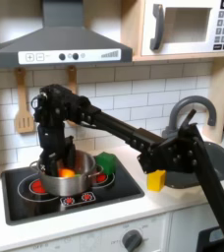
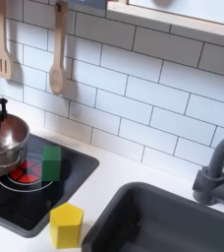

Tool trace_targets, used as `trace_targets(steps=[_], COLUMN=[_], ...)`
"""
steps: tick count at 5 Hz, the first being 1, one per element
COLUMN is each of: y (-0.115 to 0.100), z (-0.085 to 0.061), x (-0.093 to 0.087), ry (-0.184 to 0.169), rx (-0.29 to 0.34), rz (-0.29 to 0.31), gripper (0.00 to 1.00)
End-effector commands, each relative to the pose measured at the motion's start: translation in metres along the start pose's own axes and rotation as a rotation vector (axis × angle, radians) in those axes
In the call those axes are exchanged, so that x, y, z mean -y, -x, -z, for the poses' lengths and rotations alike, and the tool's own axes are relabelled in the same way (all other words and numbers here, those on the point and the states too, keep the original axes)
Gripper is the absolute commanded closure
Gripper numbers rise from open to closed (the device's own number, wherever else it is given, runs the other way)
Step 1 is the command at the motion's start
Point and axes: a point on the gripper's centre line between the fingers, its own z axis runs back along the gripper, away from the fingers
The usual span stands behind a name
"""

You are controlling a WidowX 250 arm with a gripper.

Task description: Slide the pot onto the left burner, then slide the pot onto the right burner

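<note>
Stainless-steel round pot, upright, orange-looking inside, sits between the two red ring burners on the black cooktop; black gripper reaches to its rim, grip unclear.

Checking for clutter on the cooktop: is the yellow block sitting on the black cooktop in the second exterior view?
No. The yellow block stands on the white counter just off the cooktop's front corner.

Soft, even indoor light, low-resolution blur, mild glare on the glossy cooktop.
</note>
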Motion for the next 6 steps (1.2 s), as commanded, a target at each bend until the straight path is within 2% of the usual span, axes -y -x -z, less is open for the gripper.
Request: trace_targets(steps=[1, 3, 6], y=[-0.003, -0.01, -0.018], z=[-0.004, -0.001, 0.0], x=[-0.004, -0.01, -0.022], ry=[-0.001, -0.013, -0.013], rx=[0.011, 0.007, 0.003], rz=[-0.013, -0.04, -0.077], gripper=[0.0, 0.0, 0.0])
